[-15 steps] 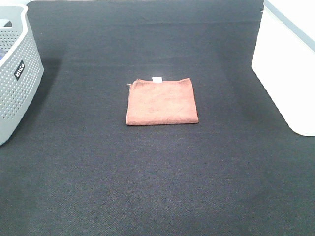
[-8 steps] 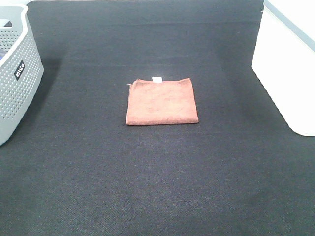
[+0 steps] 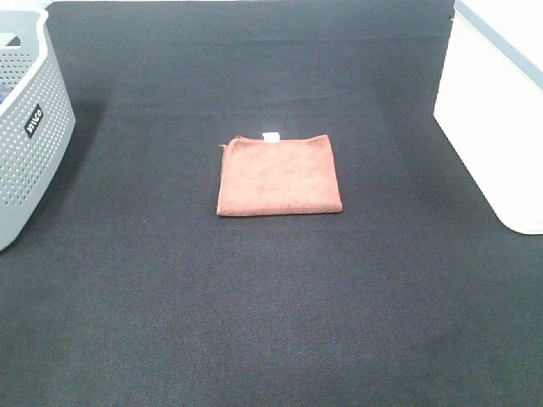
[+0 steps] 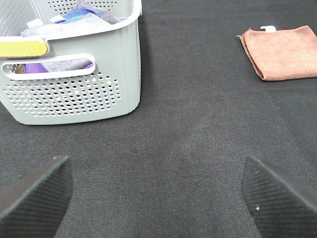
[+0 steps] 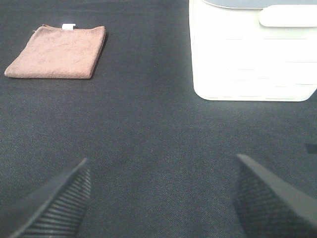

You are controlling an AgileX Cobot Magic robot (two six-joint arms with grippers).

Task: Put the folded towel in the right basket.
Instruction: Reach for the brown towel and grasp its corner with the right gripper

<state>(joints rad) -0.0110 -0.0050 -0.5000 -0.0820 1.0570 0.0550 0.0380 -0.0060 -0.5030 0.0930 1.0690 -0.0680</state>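
A folded rust-brown towel (image 3: 279, 175) with a small white tag lies flat in the middle of the black table. It also shows in the left wrist view (image 4: 281, 51) and in the right wrist view (image 5: 58, 51). The white right basket (image 3: 499, 110) stands at the right edge, seen close in the right wrist view (image 5: 252, 52). My left gripper (image 4: 158, 191) is open and empty, well short of the towel. My right gripper (image 5: 161, 191) is open and empty, near the white basket. Neither arm shows in the high view.
A grey perforated basket (image 3: 25, 119) stands at the left edge; the left wrist view (image 4: 69, 74) shows it holding several coloured cloths. Black cloth (image 3: 271, 322) covers the table between the baskets.
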